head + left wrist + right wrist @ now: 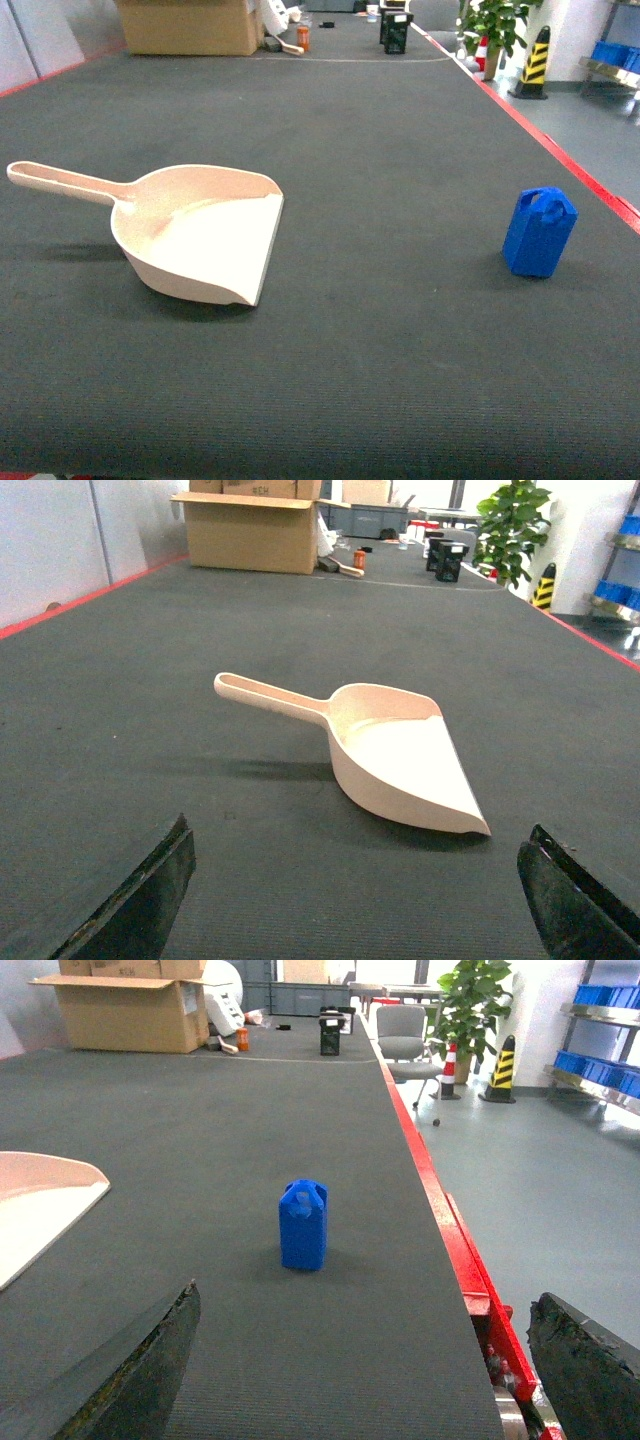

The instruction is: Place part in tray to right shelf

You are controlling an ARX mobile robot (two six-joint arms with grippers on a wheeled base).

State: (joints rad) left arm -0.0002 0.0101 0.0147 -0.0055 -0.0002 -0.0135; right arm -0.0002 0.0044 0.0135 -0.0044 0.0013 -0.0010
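Dark grey ribbed matting covers the long work surface, edged on its right side by a red border. At the left, the cream tray is seen lying on the mat, its handle pointing left and its flat front lip turned toward the right. The left gripper is held low and short of the tray with its jaws spread wide, nothing between them. Bare mat lies between the tray and the blue part, which stands upright near the red border, well apart from the tray. The right gripper is likewise held wide open and empty, the part framed between its fingers but farther along the mat, untouched. Beyond, a cardboard box is set at the far end of the surface, and a potted plant and a striped bollard stand on the floor. The right shelf (steel, carrying blue crates) is seen across the floor at far right.
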